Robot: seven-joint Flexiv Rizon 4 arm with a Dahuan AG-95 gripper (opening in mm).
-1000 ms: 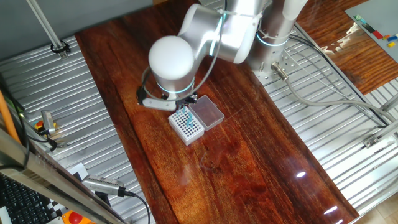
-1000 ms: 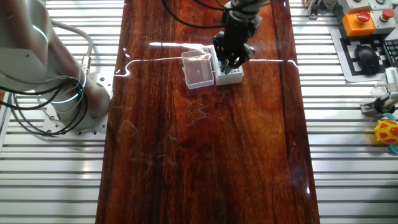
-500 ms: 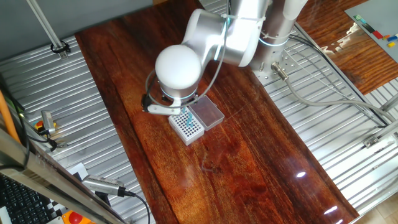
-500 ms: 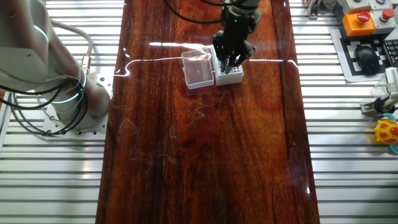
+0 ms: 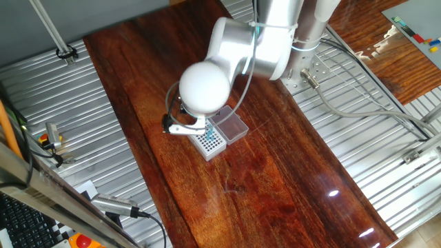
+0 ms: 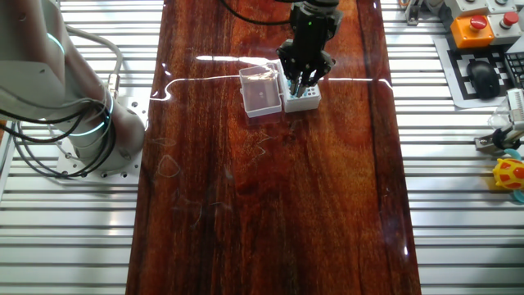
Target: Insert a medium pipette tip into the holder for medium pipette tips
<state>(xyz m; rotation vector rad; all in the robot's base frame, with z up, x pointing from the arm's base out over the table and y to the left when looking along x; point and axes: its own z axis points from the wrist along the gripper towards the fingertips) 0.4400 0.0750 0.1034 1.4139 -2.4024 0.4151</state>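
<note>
Tool poised directly over the holder for medium pipette tips, fingertips low above the holed grid. Fingers close together, but whether pinched on anything cannot be told; the medium pipette tip itself too small to make out in either view, possibly between the fingers. Holder sitting on the dark wooden counter, its clear lid folded open just beside the holder, on the side toward the arm's base. Teal tips visible in part of the holder's grid.

Likely risks: tip slightly off a hole, catching the grid and bending or skewing; tip tilted in the grasp; fingers knocking the teal tips; light holder nudged sideways.
</note>
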